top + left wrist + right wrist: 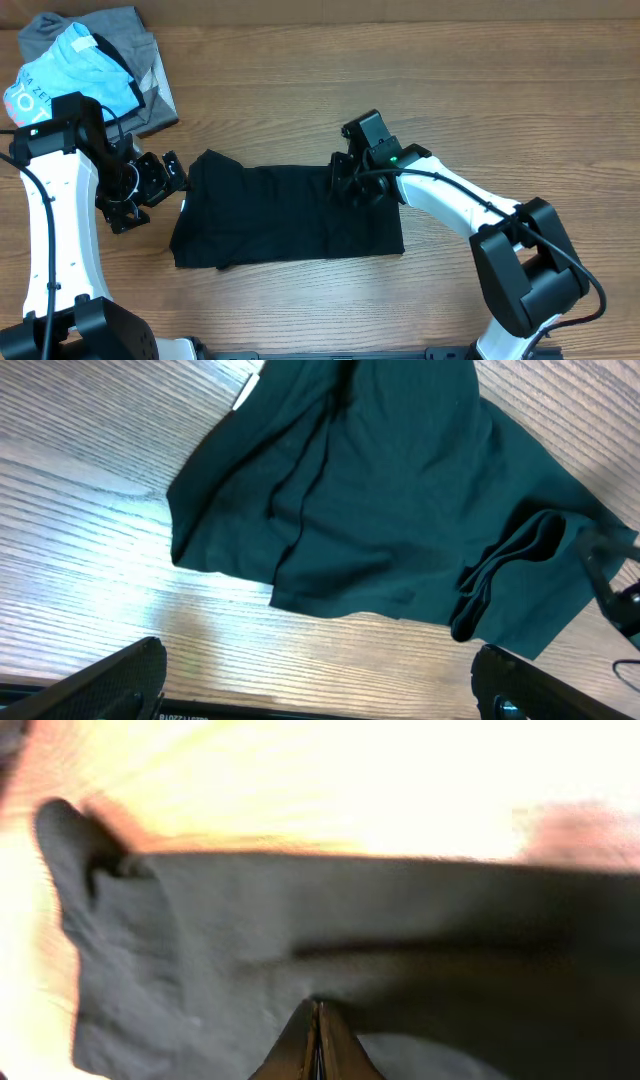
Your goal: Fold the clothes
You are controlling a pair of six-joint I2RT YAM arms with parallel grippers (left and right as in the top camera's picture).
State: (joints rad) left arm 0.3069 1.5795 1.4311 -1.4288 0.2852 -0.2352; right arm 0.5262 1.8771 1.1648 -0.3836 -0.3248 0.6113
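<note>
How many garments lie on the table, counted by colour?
black T-shirt: 1
light blue printed shirt: 1
grey garment: 1
Total: 3 garments

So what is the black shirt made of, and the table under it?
The black shirt looks like soft, thin knit cloth, maybe cotton: matte, and it slumps into floppy folds and wrinkles. The table looks like wood or a wood-look top: brown, long grain lines, a faint sheen. Real wood or printed, the pictures cannot tell.
</note>
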